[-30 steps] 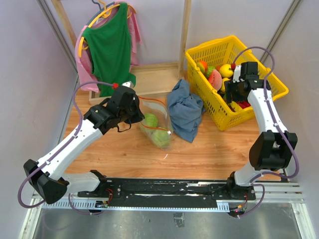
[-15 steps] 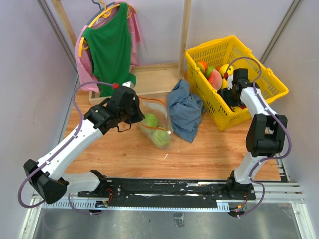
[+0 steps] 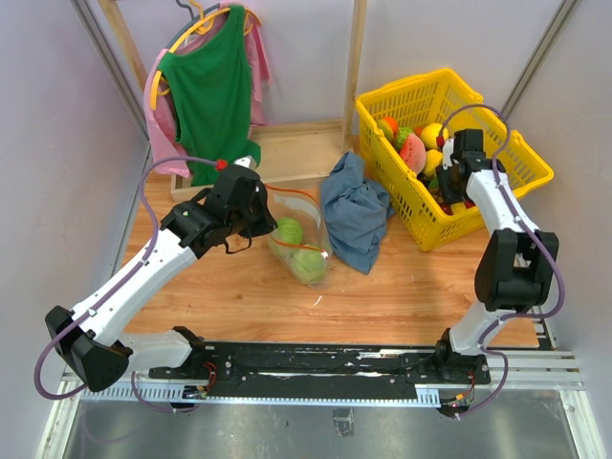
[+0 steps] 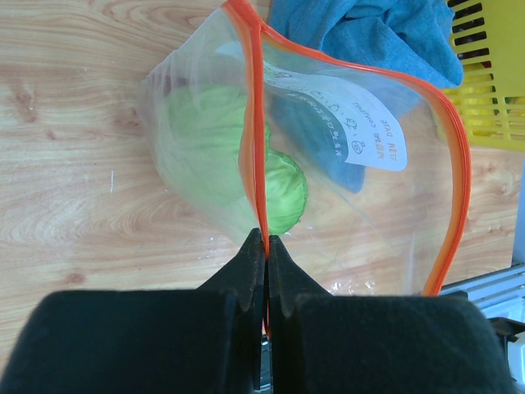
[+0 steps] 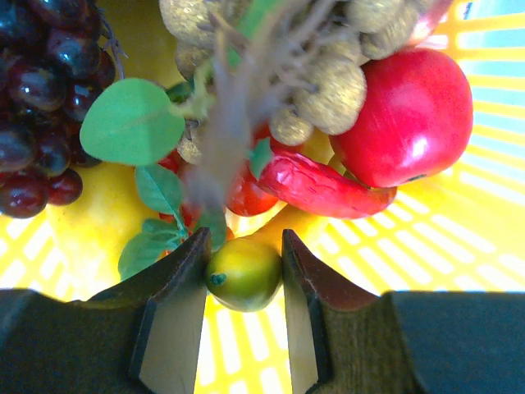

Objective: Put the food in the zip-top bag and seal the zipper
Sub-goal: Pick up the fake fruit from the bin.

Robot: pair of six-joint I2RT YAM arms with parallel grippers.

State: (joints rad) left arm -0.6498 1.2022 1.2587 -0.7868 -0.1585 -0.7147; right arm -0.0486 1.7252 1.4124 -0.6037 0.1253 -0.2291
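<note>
The clear zip-top bag (image 3: 304, 247) lies on the wooden table with two pale-green cabbages (image 4: 205, 152) inside. Its mouth hangs open in the left wrist view (image 4: 344, 189). My left gripper (image 4: 267, 240) is shut on the red-orange zipper (image 4: 253, 123) at one end and shows in the top view (image 3: 254, 216) at the bag's left edge. My right gripper (image 5: 244, 246) is down in the yellow basket (image 3: 524, 178). Its fingers touch both sides of a small yellow-green fruit (image 5: 244, 273). A red chili (image 5: 324, 189), a red apple (image 5: 406, 115) and dark grapes (image 5: 37, 82) lie just beyond it.
A blue-grey cloth (image 3: 354, 210) lies between the bag and the basket. A green top and pink garments (image 3: 210, 86) hang on a wooden rack at the back left. The basket holds several more toy fruits (image 3: 411, 145).
My right gripper has gone down deeper into the basket among the fruit. The left arm and the bag have not moved.
</note>
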